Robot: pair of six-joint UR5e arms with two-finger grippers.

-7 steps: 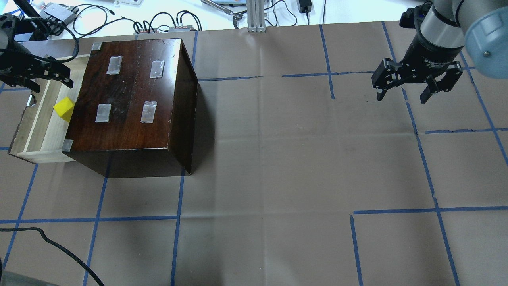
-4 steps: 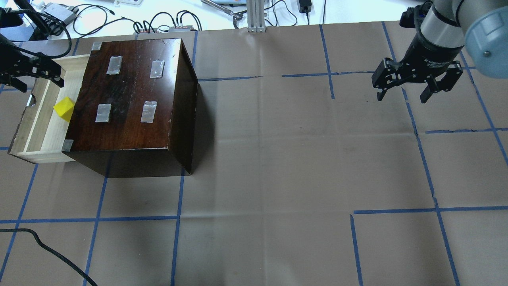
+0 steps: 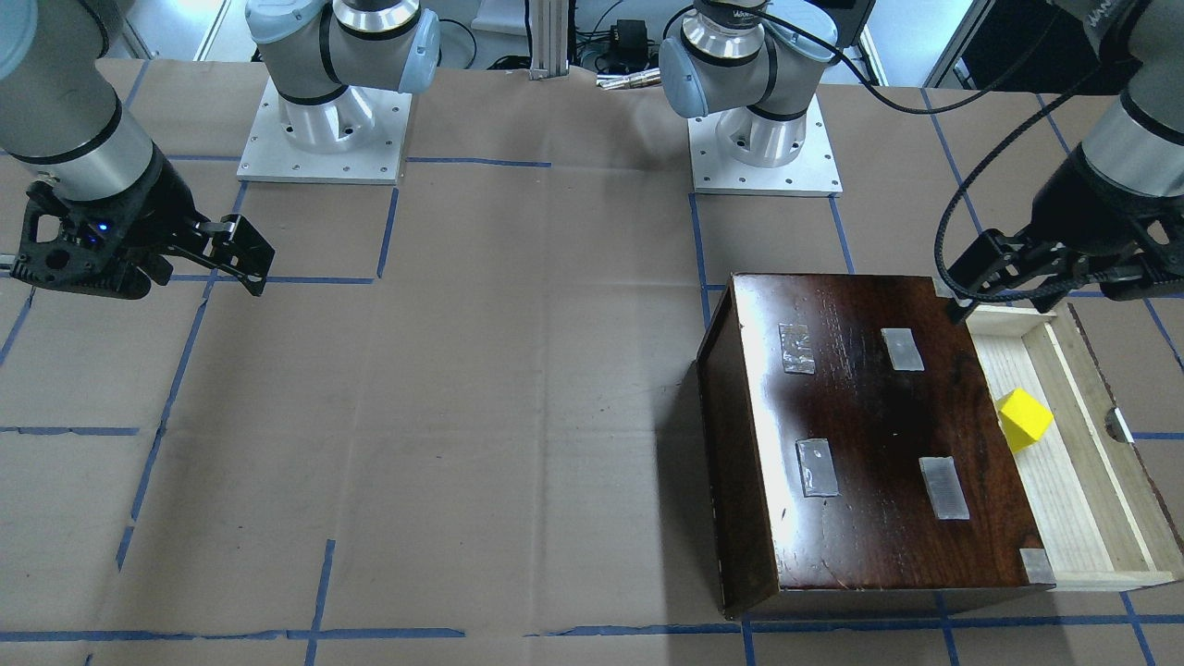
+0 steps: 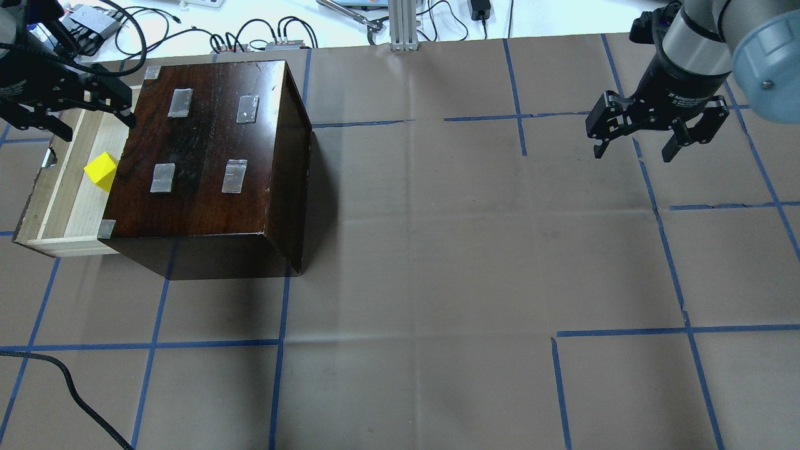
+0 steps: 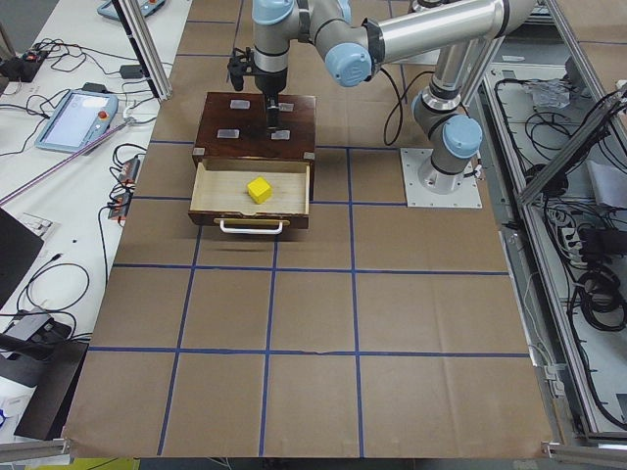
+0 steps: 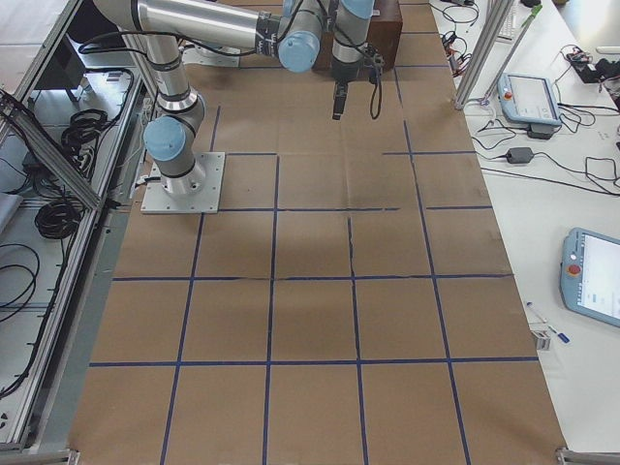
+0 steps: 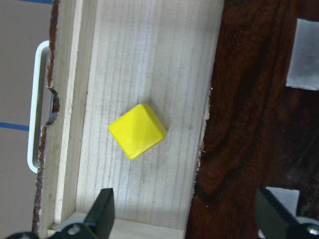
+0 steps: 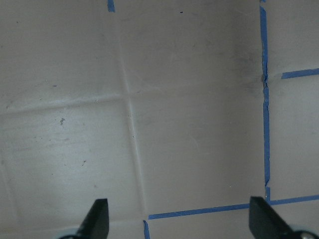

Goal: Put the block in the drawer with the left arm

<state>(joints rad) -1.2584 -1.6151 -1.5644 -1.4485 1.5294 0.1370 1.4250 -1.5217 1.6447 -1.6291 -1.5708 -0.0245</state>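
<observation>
The yellow block (image 4: 101, 171) lies loose on the floor of the pulled-out drawer (image 4: 69, 200), next to the dark-brown box (image 4: 206, 144). It also shows in the front view (image 3: 1024, 419) and in the left wrist view (image 7: 137, 131). My left gripper (image 4: 97, 125) is open and empty. It hovers above the drawer's far end and the box's edge, apart from the block. In the left wrist view its fingertips (image 7: 102, 211) frame the drawer (image 7: 124, 59) and the box top (image 7: 259, 99). My right gripper (image 4: 634, 150) is open and empty above bare table at the far right.
Brown paper with blue tape lines (image 4: 437, 281) covers the table. Grey tape patches (image 4: 234, 175) sit on the box top. The drawer has a white wire handle (image 7: 35, 104). A black cable (image 4: 69, 387) hangs from my left arm at the near left. Cables and devices (image 4: 262, 37) lie beyond the far edge.
My left gripper has moved right and a little farther back, from over the drawer's outer side to over its far end at the box's edge. The block and right arm have not moved.
</observation>
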